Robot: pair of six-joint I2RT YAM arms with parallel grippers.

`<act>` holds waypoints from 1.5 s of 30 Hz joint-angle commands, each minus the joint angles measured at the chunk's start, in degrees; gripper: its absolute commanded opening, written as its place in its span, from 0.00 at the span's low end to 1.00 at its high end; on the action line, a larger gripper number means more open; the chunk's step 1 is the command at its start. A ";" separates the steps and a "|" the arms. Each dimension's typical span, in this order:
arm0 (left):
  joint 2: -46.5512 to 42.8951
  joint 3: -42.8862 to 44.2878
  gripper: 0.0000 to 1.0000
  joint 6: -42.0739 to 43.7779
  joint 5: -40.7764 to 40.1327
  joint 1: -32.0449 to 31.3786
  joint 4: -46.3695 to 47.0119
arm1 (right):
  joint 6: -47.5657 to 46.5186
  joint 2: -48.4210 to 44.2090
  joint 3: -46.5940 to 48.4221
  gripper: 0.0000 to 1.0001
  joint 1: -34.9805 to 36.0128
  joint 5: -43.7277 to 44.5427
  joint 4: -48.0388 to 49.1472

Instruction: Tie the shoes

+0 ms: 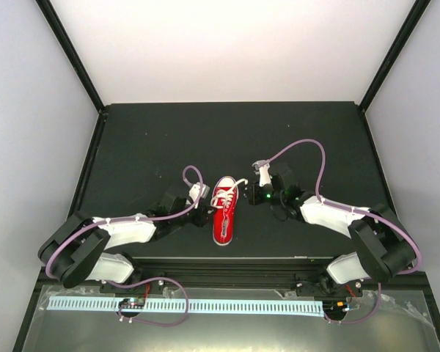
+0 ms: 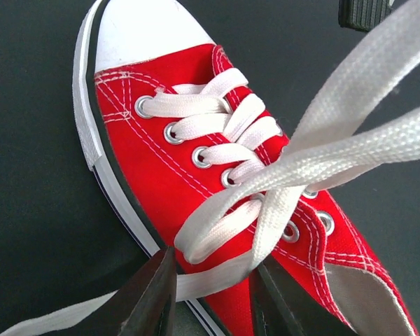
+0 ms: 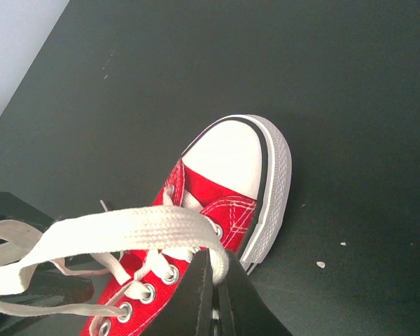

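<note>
Right wrist shows right tool (image 3: 214, 273) pinching lace (image 3: 126, 227); left tool (image 2: 213, 273) spread beside sneaker (image 2: 143, 150).

A robot lab test cell. Plain white panels (image 1: 227, 44) and black frame posts (image 1: 70, 51) enclose a black counter (image 1: 147, 139).

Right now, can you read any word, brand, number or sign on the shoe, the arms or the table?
None. The red canvas sneaker shows plain fabric, white toe cap and metal eyelets, no logo. The black table, left arm and right arm carry no legible marks.
</note>
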 commanded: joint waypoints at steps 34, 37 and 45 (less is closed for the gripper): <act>-8.19 1.73 0.02 -2.79 -5.31 6.40 -15.76 | 6.52 -31.24 -14.06 0.02 -34.81 4.62 -21.49; -7.02 1.82 0.02 -1.80 -3.77 6.76 -15.69 | 6.32 -31.55 -14.51 0.02 -36.80 3.39 -22.13; -7.88 1.34 0.02 -3.63 -5.48 12.63 -19.28 | 8.69 -30.69 -16.75 0.02 -39.64 3.06 -22.33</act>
